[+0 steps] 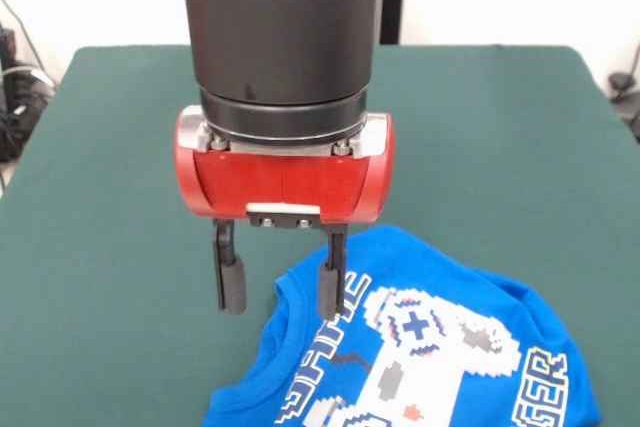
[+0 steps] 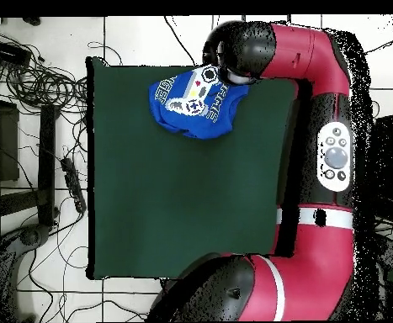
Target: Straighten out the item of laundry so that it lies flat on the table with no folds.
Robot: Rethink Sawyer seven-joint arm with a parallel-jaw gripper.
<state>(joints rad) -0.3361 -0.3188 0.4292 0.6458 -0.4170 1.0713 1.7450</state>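
Landmark: the table (image 1: 120, 197), dark green cloth, large.

T-shirt (image 1: 440, 347), bright blue, lies bunched at one edge of the table, near the middle of that edge; in the overhead view the shirt (image 2: 195, 105) sits against the table's (image 2: 174, 202) top edge, the rest of the cloth bare. Not flat: the hem is rumpled and folds show along the upper side. Print faces up: a white-grey pixel controller with partial white letters.

Gripper (image 1: 283, 282) hangs from the red and black arm (image 1: 280, 37) well above the shirt's collar end. Its two dark fingers (image 1: 232, 282) are spread apart, nothing between them. One finger stands in front of the collar, the other over bare table beside the shirt. Whether the tips touch the fabric cannot be told.

Overhead, the arm (image 2: 317, 143) runs along the table's right side and bends in over the shirt.
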